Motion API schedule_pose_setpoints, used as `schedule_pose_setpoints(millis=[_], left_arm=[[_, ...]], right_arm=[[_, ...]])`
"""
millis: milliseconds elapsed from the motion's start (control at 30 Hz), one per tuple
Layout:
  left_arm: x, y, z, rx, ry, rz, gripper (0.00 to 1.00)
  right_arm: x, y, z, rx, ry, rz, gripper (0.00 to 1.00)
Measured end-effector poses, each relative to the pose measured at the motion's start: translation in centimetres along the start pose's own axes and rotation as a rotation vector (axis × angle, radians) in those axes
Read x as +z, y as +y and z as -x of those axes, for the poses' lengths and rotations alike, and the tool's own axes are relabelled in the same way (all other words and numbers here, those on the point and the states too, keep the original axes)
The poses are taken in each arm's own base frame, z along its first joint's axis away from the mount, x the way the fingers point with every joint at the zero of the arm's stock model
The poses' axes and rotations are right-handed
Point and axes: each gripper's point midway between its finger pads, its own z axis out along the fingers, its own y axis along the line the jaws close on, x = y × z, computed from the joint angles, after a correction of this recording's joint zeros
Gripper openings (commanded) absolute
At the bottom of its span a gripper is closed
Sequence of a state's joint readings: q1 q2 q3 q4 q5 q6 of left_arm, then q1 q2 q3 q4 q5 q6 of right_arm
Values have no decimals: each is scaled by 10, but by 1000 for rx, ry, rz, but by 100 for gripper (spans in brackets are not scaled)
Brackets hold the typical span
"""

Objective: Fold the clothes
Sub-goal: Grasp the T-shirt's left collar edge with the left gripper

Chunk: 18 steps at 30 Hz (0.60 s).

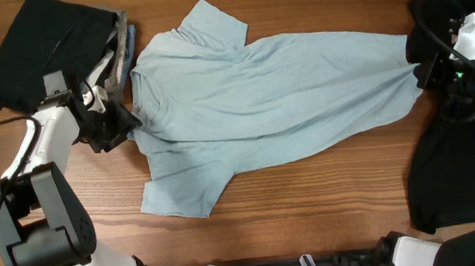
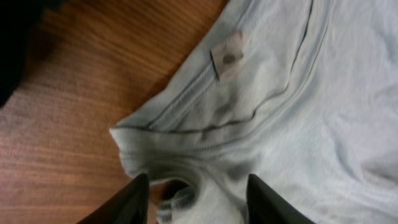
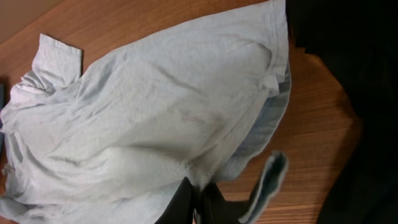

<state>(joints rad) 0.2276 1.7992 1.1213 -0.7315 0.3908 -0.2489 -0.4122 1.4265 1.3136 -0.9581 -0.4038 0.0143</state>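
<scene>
Step in hand, by look of it: getting hold of both ends of big light blue short-sleeved collared cloth shirt (image 1: 277, 86). Spread across middle of overhead frame, collar left, hem right.

At collar, left middle: left gripper (image 1: 118, 126), jaws wide, bunch of collar between, not pinched.

At hem, right edge: right gripper (image 3: 198, 198), jaws tight on shirt hem.

Black cloth pile (image 1: 40, 42) upper left; black garment (image 1: 448, 175) lower right.

Next, likely: close left jaws on collar, lift both ends evenly, fold over.
</scene>
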Motion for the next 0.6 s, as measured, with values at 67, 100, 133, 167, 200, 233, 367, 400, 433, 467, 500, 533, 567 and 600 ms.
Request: schedule_pose_setpoints(millis=[67,100,133,167,200,233,367,400,433,467,500,533,567,600], left_arm=[[2,0,5,-38,-14,-1,42],[4,1,5,-55,-13,2,42],[6,2,5,-70,-11,5,42],[8,4,4,-83,-4,11,43],[9,5,2,-95,5,16,43],[10,8,-3,-113,25,27,43],[10,12,-10,-147,53,50,25],[10,14,-10,-155,53,56,23],[10,16,-10,-161,50,67,18],[10,18,-9,-171,45,80,13],[10,19,-9,-178,43,87,7],[9,21,-10,-179,45,96,4],[9,22,-11,-184,47,102,4],[9,23,-12,-188,50,108,4]], right_arm=[[0,0,0,1,1,0,4],[0,0,-1,2,5,0,4],[0,0,-1,2,6,0,4],[0,0,-2,3,6,0,4],[0,0,-2,3,6,0,4],[0,0,-2,3,6,0,4],[0,0,-2,3,6,0,4],[0,0,-2,3,7,0,4],[0,0,-3,4,10,0,4],[0,0,-4,6,14,0,4],[0,0,-4,6,14,0,4],[0,0,-4,6,14,0,4],[0,0,-4,6,14,0,4],[0,0,-4,6,14,0,4]])
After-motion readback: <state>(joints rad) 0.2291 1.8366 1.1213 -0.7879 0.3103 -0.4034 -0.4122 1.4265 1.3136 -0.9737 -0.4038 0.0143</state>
